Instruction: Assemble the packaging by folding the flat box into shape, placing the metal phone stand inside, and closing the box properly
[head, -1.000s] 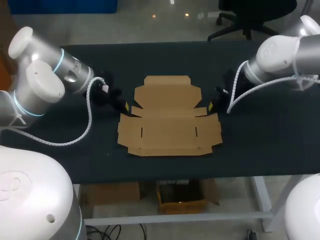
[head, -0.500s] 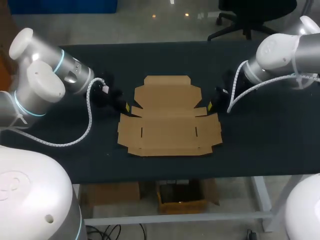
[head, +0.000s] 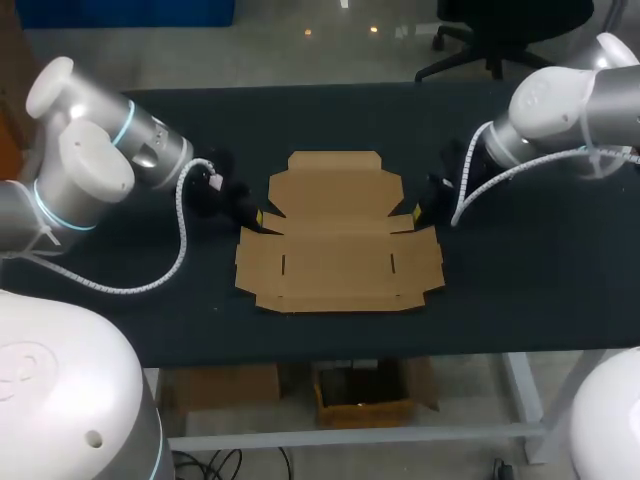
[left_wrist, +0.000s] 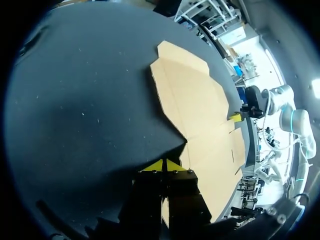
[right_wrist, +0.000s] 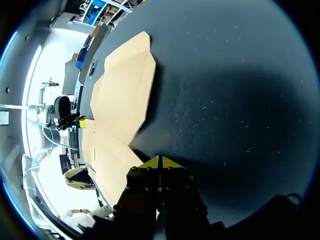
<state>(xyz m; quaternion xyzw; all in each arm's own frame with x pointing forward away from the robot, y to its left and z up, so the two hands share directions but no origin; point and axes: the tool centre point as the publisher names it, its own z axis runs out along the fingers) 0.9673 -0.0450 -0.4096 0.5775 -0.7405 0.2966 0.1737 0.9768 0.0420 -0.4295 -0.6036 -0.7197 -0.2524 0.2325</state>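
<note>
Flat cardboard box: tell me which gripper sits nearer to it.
Neither clearly; it is about even. The left gripper sits at the left-side notch of the flat box, the right gripper at its right-side notch, each right at the cardboard edge.

A black table (head: 330, 110) runs wide from left to right, its top dark and matte. One thing lies directly on it: a brown cardboard box (head: 338, 235), unfolded and flat, about midway between the left and right ends and somewhat closer to the near edge than the far one. Its narrower panel, with clipped corners, points to the far side. Its wider panel lies near, with a short tab at each side and two small slits cut in it. Dark surface shows all round the box.
</note>
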